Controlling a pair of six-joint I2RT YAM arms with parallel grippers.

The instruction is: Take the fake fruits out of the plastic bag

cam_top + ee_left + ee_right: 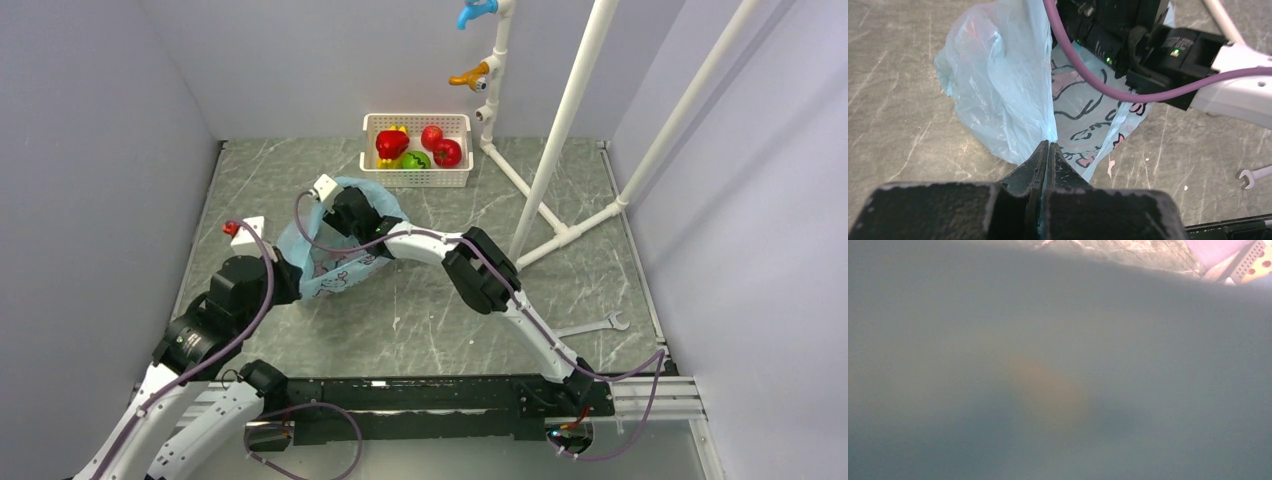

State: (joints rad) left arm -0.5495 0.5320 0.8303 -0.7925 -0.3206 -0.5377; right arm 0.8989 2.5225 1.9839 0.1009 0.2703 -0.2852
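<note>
Light-blue plastic bag (335, 262) sits centre-left on the table (430, 300), mouth up. Its near edge is pinched in the closed left gripper (1048, 150). The right gripper (350, 215) is down inside the bag mouth, fingers hidden, so can't tell if open or closed. Right wrist view is haze with one orange blur, likely a fake fruit (1048, 396). Best approach: left pulls the edge taut, right closes on fruit only, not film. Count: one bag; white basket (440, 178) holds three red pieces (391, 144), one green piece (415, 160) and one yellow piece.

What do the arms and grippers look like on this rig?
The left arm and right arm both have white links joined by bulky black joint housings, with a purple cable looped along each. The left gripper is matte black, scuffed pale at its edges, its jaws tapering to wedges. Green lights glow on the right wrist.
</note>
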